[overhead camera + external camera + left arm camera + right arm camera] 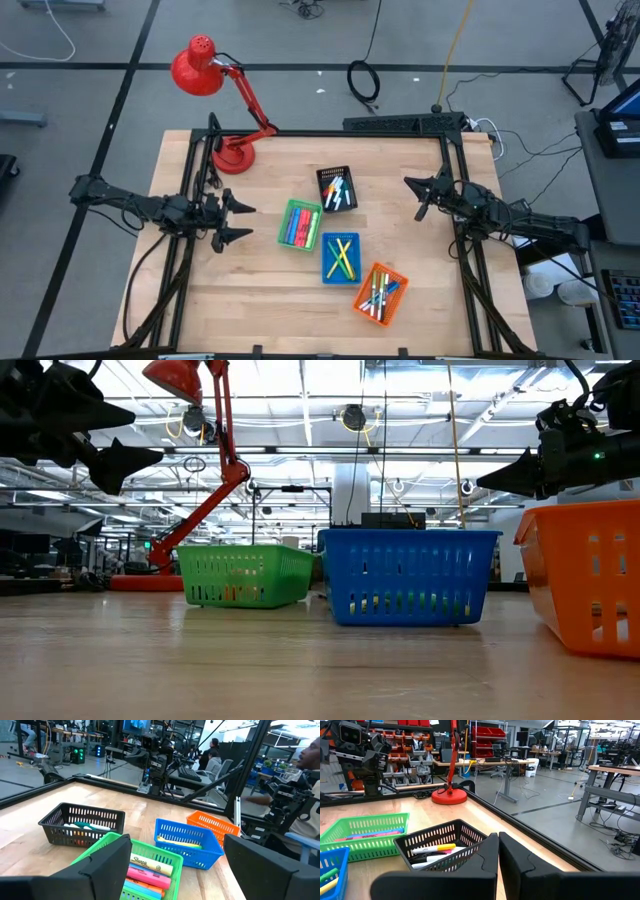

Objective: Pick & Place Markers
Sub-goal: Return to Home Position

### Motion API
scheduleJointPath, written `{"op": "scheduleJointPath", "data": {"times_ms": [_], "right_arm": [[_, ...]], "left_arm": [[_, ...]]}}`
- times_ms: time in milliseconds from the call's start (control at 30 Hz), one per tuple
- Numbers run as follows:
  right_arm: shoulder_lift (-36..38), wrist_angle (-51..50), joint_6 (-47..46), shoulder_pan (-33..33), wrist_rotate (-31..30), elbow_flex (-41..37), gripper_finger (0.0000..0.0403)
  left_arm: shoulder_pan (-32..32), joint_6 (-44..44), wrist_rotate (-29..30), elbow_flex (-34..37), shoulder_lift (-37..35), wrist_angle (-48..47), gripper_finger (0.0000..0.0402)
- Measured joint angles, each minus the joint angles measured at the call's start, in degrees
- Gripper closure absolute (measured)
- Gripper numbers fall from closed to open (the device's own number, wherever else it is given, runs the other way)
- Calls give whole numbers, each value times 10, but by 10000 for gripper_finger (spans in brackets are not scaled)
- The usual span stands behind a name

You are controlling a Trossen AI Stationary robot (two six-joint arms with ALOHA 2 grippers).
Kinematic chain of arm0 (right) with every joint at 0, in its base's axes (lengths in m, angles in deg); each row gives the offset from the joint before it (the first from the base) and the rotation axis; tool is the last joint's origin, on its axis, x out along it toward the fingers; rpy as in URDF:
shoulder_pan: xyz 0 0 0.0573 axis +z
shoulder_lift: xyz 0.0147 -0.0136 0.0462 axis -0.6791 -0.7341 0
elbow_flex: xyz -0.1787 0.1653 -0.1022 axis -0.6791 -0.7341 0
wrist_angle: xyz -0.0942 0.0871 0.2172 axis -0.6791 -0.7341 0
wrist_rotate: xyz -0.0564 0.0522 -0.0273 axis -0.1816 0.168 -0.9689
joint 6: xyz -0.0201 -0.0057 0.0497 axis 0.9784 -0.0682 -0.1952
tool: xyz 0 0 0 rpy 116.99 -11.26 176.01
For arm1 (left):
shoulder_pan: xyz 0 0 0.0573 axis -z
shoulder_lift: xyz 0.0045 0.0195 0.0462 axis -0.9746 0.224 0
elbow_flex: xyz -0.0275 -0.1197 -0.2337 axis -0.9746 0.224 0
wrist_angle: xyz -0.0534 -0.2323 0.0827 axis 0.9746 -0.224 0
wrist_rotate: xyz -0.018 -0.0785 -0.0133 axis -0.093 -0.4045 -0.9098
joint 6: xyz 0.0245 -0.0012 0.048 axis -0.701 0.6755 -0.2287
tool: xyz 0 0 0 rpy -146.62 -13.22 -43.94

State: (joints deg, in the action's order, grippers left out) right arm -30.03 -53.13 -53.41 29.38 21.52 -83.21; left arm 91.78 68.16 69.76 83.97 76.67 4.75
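Note:
Markers lie in four mesh baskets in the middle of the table: a green basket (300, 224), a black basket (337, 188), a blue basket (340, 258) and an orange basket (381, 293). Pink, yellow and blue markers (150, 872) lie in the green basket; the black basket's markers (432, 851) show in the right wrist view. My left gripper (238, 222) hangs open above the table's left side, left of the green basket. My right gripper (418, 198) hangs shut above the right side, right of the black basket. Neither touches anything.
A red desk lamp (215, 85) stands with its base (234, 153) at the far left corner. Black frame rails (455, 150) run along the table's left, far and right sides. Bare wood lies along the near edge (270, 320). People sit beyond the table (212, 757).

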Motion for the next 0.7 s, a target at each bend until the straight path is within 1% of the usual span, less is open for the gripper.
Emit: {"op": "scheduleJointPath", "data": {"times_ms": [433, 700], "right_arm": [[0, 0, 0, 0, 0, 0, 403], [0, 0, 0, 0, 0, 0, 403]], "left_arm": [[0, 0, 0, 0, 0, 0, 93], [0, 0, 0, 0, 0, 0, 80]]}}
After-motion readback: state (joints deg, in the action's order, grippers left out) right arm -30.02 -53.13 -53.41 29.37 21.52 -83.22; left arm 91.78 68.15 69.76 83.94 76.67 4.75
